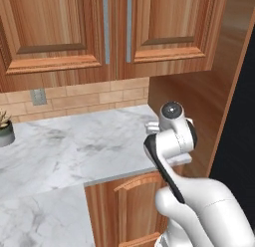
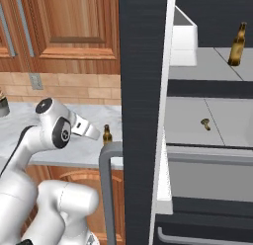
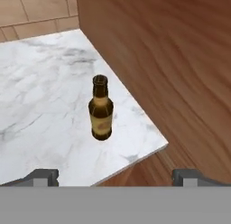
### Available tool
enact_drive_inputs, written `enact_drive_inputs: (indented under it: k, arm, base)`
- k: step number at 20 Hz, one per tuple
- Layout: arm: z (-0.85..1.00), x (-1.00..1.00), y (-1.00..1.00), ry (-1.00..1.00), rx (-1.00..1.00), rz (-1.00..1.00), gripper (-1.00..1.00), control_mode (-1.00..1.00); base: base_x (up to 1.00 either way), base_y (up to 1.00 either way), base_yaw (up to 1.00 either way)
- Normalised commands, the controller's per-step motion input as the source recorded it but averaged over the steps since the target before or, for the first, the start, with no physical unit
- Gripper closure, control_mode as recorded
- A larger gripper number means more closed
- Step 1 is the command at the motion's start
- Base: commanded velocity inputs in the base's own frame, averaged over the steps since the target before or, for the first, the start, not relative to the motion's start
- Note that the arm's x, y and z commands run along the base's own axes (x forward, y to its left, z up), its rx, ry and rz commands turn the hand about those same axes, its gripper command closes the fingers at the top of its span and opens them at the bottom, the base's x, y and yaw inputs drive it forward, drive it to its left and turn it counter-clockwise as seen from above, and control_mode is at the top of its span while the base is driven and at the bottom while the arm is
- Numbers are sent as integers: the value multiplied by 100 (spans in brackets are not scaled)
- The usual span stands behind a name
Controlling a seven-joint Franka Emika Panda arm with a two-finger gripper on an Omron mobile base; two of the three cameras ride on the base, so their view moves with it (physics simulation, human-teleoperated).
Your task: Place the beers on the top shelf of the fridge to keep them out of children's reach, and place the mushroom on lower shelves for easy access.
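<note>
One beer (image 3: 101, 110), an amber bottle with a dark cap and yellowish label, stands upright on the marble counter (image 3: 40, 105) near its right corner, beside a wooden side panel (image 3: 180, 74). My gripper (image 3: 116, 177) hovers above and short of it, open wide, nothing between the fingertips (image 3: 43, 175). The same beer (image 2: 106, 135) peeks out just past my hand in the right base view. Inside the open fridge (image 2: 143, 91), a second beer (image 2: 237, 44) stands on the top shelf (image 2: 207, 68). The mushroom (image 2: 205, 123) lies on a lower shelf (image 2: 188, 120).
The fridge door's grey handle (image 2: 106, 189) rises close to my arm. A white bin (image 2: 183, 39) sits at the top shelf's left. Wooden wall cabinets (image 1: 74, 32) hang over the counter (image 1: 74, 146), and a potted plant (image 1: 5, 131) stands at its far left.
</note>
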Motion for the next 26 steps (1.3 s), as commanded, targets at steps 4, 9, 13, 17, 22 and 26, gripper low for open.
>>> enact_drive_inputs:
  k: [4,9,13,17,22,26]
  arm:
    - [-7,33,0,0,11,-16,-100,-100]
    - [-8,22,-10,1,2,-8,-100,-100]
    - [-21,22,-10,0,0,-3,-100,-100]
    - [-31,26,-2,0,0,-2,-100,-100]
    - [-33,26,-4,0,0,-2,-100,-100]
    - [-26,25,-11,0,0,-2,-100,-100]
  base:
    - [0,0,0]
    - [0,0,0]
    - [0,0,0]
    - [0,0,0]
    - [0,0,0]
    - [0,0,0]
